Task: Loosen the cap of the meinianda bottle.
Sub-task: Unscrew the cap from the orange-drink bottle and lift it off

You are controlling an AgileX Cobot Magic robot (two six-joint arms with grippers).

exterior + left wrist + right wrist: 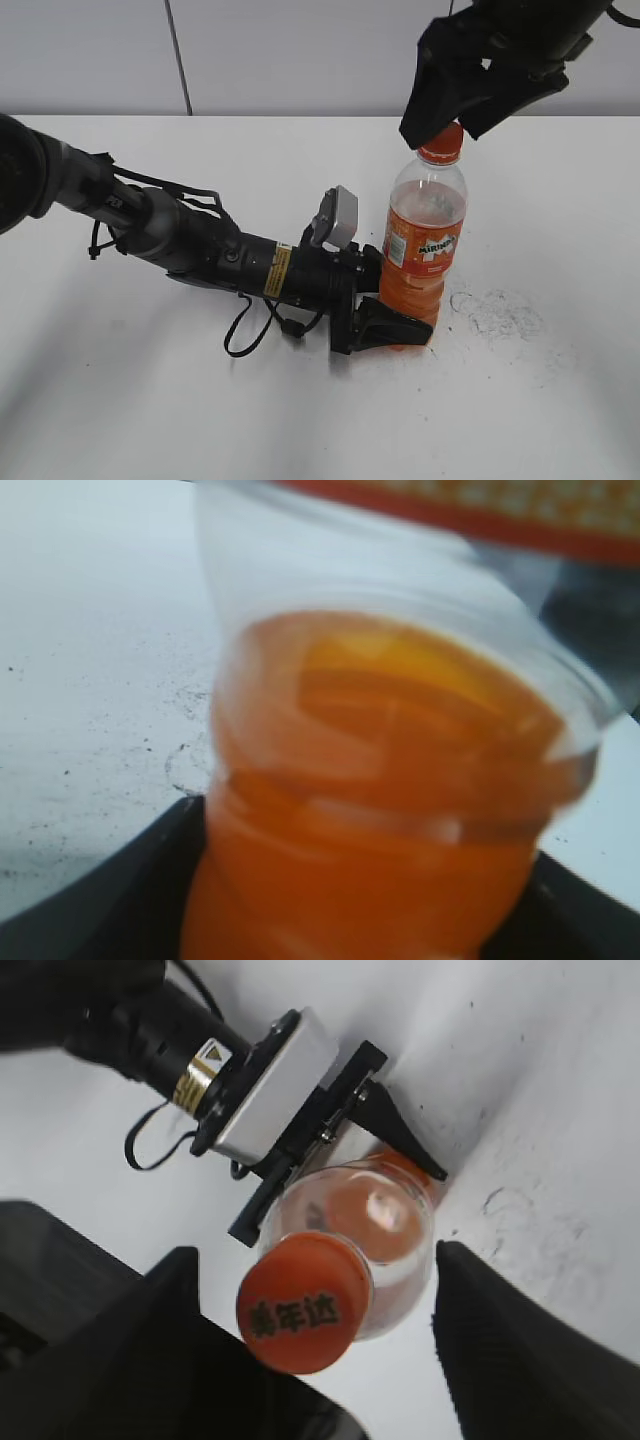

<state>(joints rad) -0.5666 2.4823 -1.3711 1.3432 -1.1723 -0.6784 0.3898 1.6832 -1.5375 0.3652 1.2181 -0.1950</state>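
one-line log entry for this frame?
left gripper: shut on bottle base | right gripper: open, straddling cap | cap: on

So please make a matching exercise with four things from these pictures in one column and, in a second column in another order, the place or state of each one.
Column 1:
1. cap
2. left gripper
3. right gripper
4. meinianda bottle

Column 2:
A. open, its fingers on either side of the cap
B. upright on the white table
C. shut on the lower part of the bottle
D. on the bottle's top, between two black fingers

Pairs: 1-D, 2-C, 3-A, 4-B
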